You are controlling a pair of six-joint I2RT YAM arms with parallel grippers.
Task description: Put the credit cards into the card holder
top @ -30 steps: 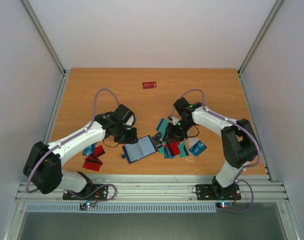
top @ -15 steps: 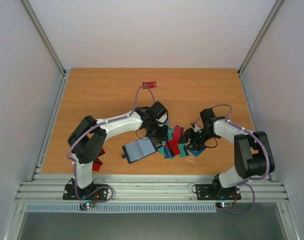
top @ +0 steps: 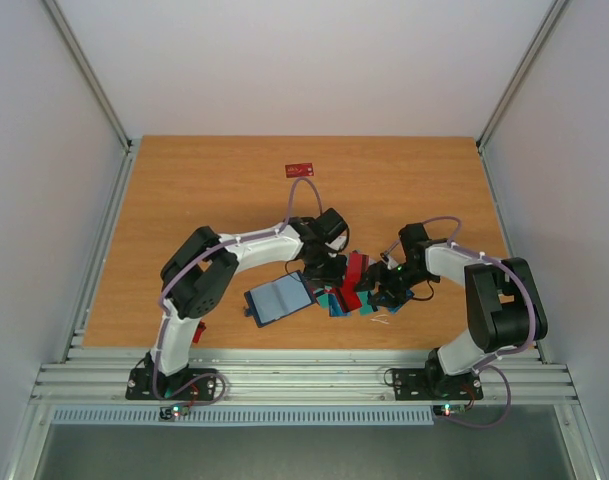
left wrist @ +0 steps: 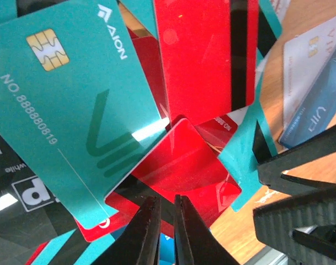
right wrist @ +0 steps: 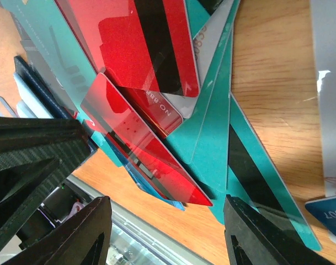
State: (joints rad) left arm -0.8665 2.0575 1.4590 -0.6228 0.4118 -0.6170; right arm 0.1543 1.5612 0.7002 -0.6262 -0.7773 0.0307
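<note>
Top external view: the card holder (top: 280, 299) lies open, grey-blue inside up, at the near middle of the table (top: 184, 190). The credit cards (top: 349, 283) form an overlapping heap just right of it, against its right edge. A lone red card (top: 300, 170) lies well apart at the far side. Both arms reach into the heap from left and right.

Left wrist view: the left gripper (left wrist: 166, 223) hangs over a translucent red card (left wrist: 179, 165), which lies beside a teal chip card (left wrist: 74, 105). Its jaws stand almost together with only a slit between them. Whether a card edge sits in that slit cannot be told.

Right wrist view: the right gripper (right wrist: 168, 237) has its jaws spread wide and holds nothing. It straddles the pointed corner of a glossy red card (right wrist: 145, 146) that lies over teal cards (right wrist: 217, 138).
</note>
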